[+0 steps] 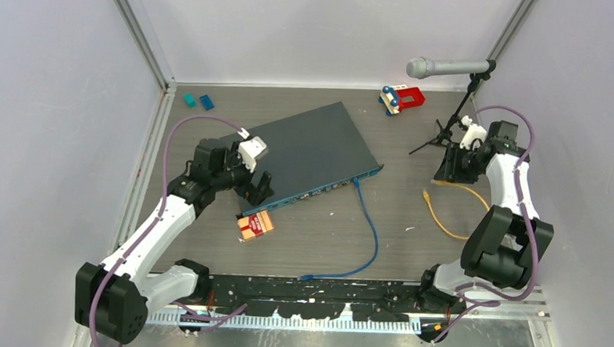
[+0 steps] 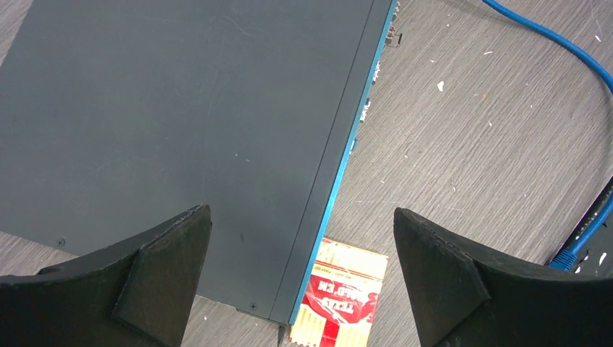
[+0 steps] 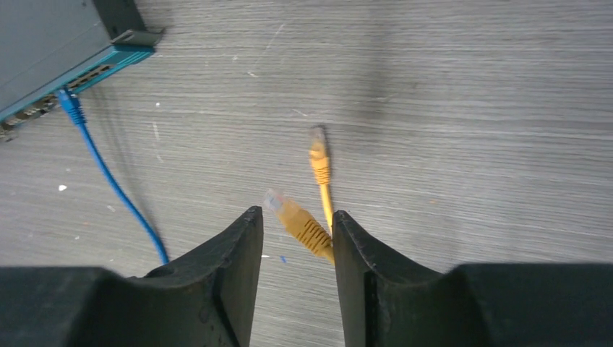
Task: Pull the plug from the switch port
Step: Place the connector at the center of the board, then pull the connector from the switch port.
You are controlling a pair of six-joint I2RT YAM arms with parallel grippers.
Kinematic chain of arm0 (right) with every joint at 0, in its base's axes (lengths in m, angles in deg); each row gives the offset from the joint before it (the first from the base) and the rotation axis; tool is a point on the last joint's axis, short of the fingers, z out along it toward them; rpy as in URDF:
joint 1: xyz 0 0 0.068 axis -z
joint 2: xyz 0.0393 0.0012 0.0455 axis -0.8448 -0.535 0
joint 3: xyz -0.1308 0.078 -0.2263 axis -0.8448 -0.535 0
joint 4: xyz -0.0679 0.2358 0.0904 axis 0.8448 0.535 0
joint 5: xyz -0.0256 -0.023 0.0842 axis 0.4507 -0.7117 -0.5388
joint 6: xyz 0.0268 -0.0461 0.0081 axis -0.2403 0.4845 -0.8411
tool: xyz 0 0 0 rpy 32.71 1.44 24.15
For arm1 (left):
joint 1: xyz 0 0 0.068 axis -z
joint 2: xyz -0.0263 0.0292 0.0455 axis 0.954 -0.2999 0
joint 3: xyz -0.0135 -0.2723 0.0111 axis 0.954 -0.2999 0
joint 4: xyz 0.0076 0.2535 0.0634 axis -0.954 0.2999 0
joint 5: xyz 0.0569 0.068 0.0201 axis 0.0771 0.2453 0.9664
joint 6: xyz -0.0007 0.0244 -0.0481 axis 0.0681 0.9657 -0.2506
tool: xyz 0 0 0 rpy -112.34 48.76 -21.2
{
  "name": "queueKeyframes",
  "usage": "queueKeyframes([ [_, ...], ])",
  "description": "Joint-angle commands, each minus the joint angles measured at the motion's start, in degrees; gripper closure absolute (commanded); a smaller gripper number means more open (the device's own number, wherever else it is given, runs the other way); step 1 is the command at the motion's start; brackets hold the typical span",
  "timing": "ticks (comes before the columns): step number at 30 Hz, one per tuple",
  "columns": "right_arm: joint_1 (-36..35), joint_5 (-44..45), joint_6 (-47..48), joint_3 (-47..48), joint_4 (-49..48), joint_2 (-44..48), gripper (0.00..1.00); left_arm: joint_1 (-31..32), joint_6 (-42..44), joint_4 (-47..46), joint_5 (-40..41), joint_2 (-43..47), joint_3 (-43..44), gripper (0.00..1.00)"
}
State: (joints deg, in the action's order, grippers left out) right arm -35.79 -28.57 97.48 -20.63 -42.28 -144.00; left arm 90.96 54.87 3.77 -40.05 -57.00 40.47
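Top external shows the switch (image 1: 312,154) lying angled left of centre, its teal front edge facing near-right. A blue cable (image 1: 372,231) has its blue plug (image 3: 69,100) seated in a socket near that edge's right end. The left gripper (image 2: 301,211) hangs wide open over the switch's near-left corner, above a red-and-yellow packet (image 1: 255,225). Well to the right, the right gripper (image 3: 297,212) stands narrow, with a yellow plug (image 3: 288,208) between its fingers; whether it is clamped cannot be told.

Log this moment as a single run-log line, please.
blue plug: seated in switch port | left gripper: open above switch corner | right gripper: yellow plug between jaws, grip unclear
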Motion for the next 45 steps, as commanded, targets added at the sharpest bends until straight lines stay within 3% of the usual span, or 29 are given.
queueKeyframes([
  [1,0.18,6.03,3.58,1.45,-1.97,4.05,0.53,0.31,0.14,-3.29,-0.69,0.78,-0.17,0.0],
  [10,0.32,11.47,10.71,-1.23,-2.84,5.85,0.38,0.31,0.78,-3.52,-0.55,1.12,-0.57,0.0],
  [14,0.3,6.47,13.23,-5.1,-3.16,10.57,0.34,0.31,0.96,-3.75,0.08,1.12,-0.78,0.0],
  [19,-0.71,-8.53,11.48,-9.37,1.65,16.2,0.34,0.32,1.19,-4.89,3.56,1.1,-1.37,0.0],
  [23,-7.27,-15.76,3.62,-13.01,-2.09,17.79,0.35,0.31,0.63,-5.57,7.32,0.55,-1.67,0.0],
  [29,-20.96,-12.23,-7.55,-15.76,-14.02,14.57,0.35,0.31,-0.23,-6.0,10.83,0.31,-1.4,0.0],
  [37,-23.96,-17.41,-32.43,-18.64,-37.17,-1.33,0.41,0.31,0.69,-3.8,10.45,-0.33,-0.73,0.0],
  [45,-24.25,-20.48,-41.37,-18.03,-50.55,-15.21,0.47,0.31,1.05,-2.88,10.8,-0.96,-0.35,0.0],
])
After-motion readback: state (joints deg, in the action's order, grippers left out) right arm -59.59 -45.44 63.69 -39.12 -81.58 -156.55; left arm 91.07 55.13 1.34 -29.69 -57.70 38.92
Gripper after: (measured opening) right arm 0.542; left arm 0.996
